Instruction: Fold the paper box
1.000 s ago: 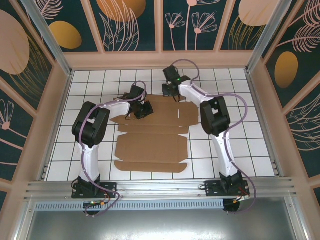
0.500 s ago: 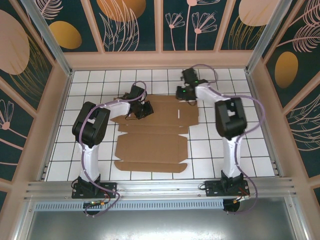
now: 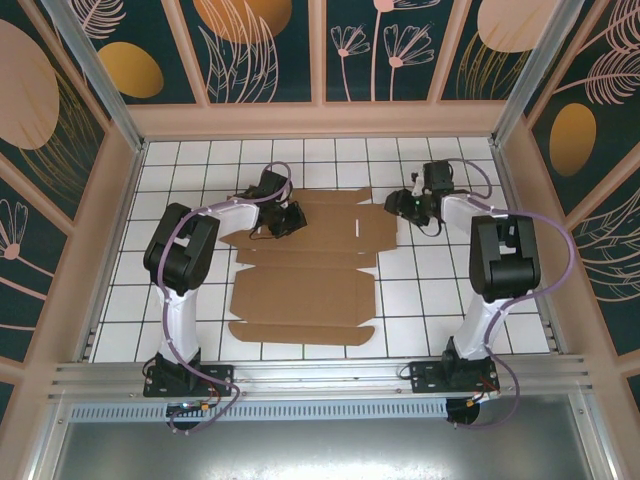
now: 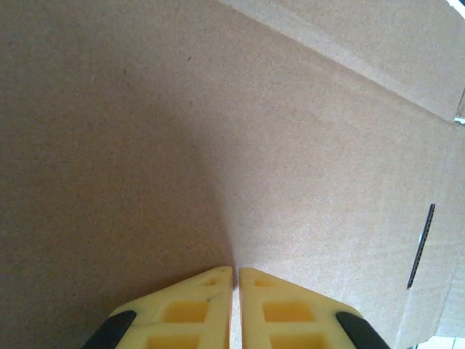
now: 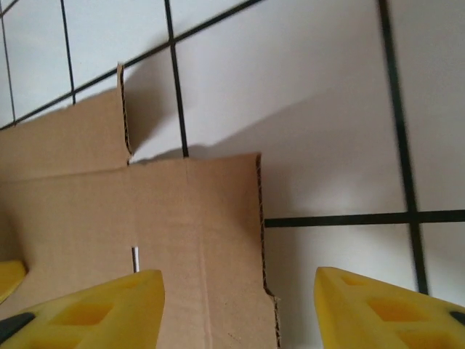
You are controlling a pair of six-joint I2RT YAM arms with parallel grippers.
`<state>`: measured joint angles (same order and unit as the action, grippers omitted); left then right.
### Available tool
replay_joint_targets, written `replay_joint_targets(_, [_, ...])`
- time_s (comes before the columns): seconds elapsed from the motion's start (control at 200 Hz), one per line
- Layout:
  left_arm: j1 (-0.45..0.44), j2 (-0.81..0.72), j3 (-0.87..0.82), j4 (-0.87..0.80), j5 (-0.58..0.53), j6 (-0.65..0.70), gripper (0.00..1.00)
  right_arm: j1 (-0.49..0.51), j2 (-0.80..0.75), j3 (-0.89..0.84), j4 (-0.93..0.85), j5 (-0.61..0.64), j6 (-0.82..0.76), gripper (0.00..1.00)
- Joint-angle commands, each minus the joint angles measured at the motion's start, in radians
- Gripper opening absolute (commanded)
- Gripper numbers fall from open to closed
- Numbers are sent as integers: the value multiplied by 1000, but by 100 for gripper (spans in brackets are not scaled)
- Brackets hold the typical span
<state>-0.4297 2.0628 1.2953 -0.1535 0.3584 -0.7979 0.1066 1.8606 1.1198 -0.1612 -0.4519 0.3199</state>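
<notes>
The paper box [image 3: 305, 270] lies unfolded and flat on the tiled table, a brown corrugated sheet with flaps, creases and a narrow slot [image 3: 355, 229]. My left gripper [image 3: 288, 221] rests on its far-left part; in the left wrist view the yellow fingers [image 4: 197, 309] are shut side by side with bare cardboard [image 4: 218, 131] ahead and nothing between them. My right gripper [image 3: 398, 205] hovers at the sheet's far-right edge. In the right wrist view its fingers [image 5: 109, 305] stand wide apart, straddling the box's flap edge [image 5: 259, 218].
The white tiled table [image 3: 440, 290] is walled by a beige frame and patterned panels [image 3: 320, 50]. Both arm bases sit on the metal rail [image 3: 320, 378] at the near edge. Open tiles lie right of the sheet.
The right arm swung from the far middle of the sheet out to the right and ended up beside the sheet's right edge. The left arm and the cardboard stayed put.
</notes>
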Motion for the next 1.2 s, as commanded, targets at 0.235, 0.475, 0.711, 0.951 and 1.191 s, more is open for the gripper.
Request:
replay_joint_targets(0.235, [11, 9, -7, 3, 20, -3, 12, -51, 109, -136, 248, -478, 41, 58])
replay_joint_targets(0.475, [11, 14, -11, 17, 39, -14, 12, 27, 206, -88, 221, -531, 26, 51])
replay_joint_targets(0.711, [12, 3, -19, 20, 36, -15, 12, 35, 105, -15, 46, -208, -25, 22])
replay_joint_targets(0.951, [11, 0, -31, 63, 73, -49, 13, 157, 68, 202, -254, 139, -56, 3])
replay_joint_targets(1.191, [8, -1, -55, 128, 138, -94, 14, 320, 231, 514, -561, 563, -97, 12])
